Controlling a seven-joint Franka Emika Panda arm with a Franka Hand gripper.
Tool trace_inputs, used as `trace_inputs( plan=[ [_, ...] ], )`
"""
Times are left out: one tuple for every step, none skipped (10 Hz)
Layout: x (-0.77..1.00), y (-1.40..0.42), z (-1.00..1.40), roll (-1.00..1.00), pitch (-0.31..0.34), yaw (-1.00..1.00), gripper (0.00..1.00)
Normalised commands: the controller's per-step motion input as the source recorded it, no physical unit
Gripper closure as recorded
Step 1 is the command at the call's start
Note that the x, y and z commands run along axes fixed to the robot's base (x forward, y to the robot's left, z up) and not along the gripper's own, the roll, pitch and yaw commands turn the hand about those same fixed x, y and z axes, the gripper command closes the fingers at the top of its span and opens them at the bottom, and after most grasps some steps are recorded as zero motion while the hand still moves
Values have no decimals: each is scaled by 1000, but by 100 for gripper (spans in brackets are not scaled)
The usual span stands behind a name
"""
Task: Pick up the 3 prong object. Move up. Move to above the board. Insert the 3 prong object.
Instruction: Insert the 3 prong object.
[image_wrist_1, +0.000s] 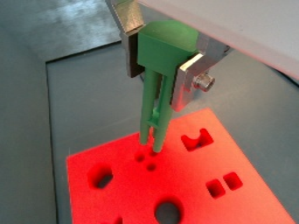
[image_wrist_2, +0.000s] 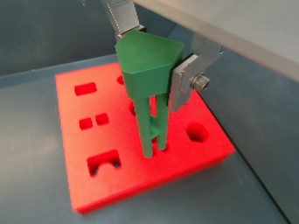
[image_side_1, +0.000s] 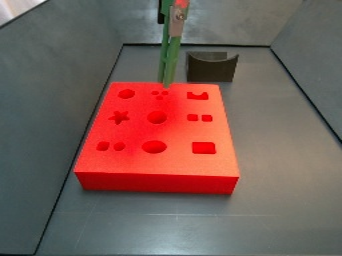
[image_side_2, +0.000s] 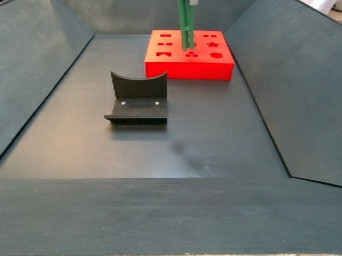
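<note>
Gripper (image_wrist_2: 160, 68) clamps the 3 prong object (image_wrist_2: 151, 96), upright, prong tips at the board's (image_wrist_1: 251, 197) three small holes (image_side_1: 160, 94). I judge insertion not yet begun: I'd descend slowly and vertically, prongs aligned.

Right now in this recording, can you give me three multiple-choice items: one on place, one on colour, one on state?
1. Where are the prong tips of the 3 prong object?
A. over the board
B. inside the dark holder
C. on the bare floor

2. What colour is the board?
A. blue
B. red
C. yellow

3. What is the gripper doing?
A. hanging open and empty
B. clamping the dark holder
C. gripping the 3 prong object upright

Answers: 1 A, both wrist views show the tips at the board's small holes; 2 B, red in every view; 3 C, silver fingers flank its green head.
</note>
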Motion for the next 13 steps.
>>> trace_inputs(
  plan=[
    [117, 0, 0, 0, 0, -254, 100],
    [26, -46, 0, 3, 0, -194, 100],
    [0, -43, 0, 1, 0, -97, 100],
    [0, -9, -9, 0, 0, -60, 100],
    [-20, -49, -74, 24, -13, -54, 100],
    [-49, -54, -89, 36, -21, -57, 100],
    [-46, -60, -97, 36, -26, -49, 100],
    [-46, -57, -123, 29, -34, -37, 100],
    [-34, -69, -120, 27, -34, -37, 100],
    [-17, -66, -114, 17, -34, -23, 100],
    [0, -17, -106, 0, -29, -29, 100],
    [0, 0, -114, 0, -31, -40, 100],
    [9, -23, -106, 0, -43, -251, 100]
  ],
)
